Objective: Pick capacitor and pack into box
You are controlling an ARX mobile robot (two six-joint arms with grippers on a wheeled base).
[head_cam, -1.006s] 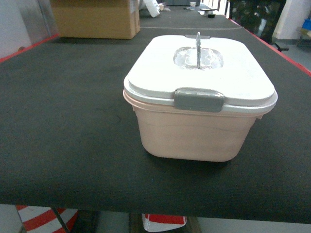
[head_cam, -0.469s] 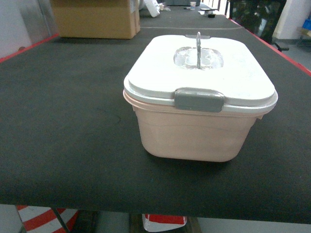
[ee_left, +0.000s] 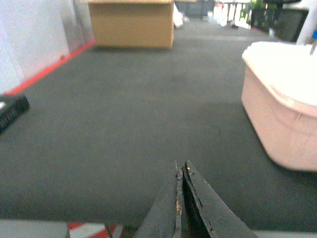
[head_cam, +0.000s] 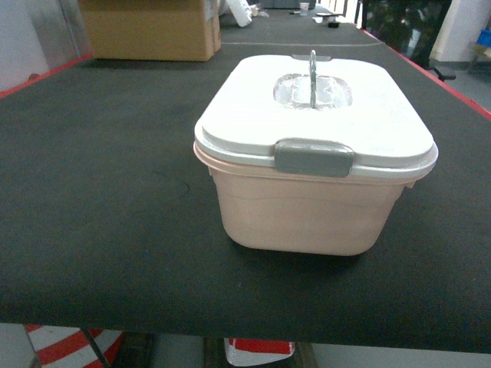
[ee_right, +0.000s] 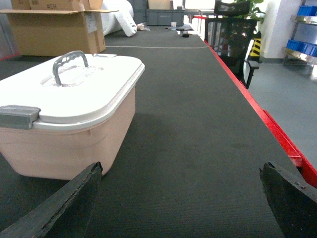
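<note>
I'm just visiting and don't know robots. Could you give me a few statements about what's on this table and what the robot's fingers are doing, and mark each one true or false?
1. The lid is on the box. True.
2. The lid's grey handle lies flat. False: it stands upright.
3. The left gripper has its fingers spread wide. False: they are pressed together, holding nothing.
4. The right gripper has its fingers wide apart. True.
5. A capacitor lies on the table beside the box. False: none shows in any view.
6. A cardboard carton stands at the far left, apart from the box. True.
</note>
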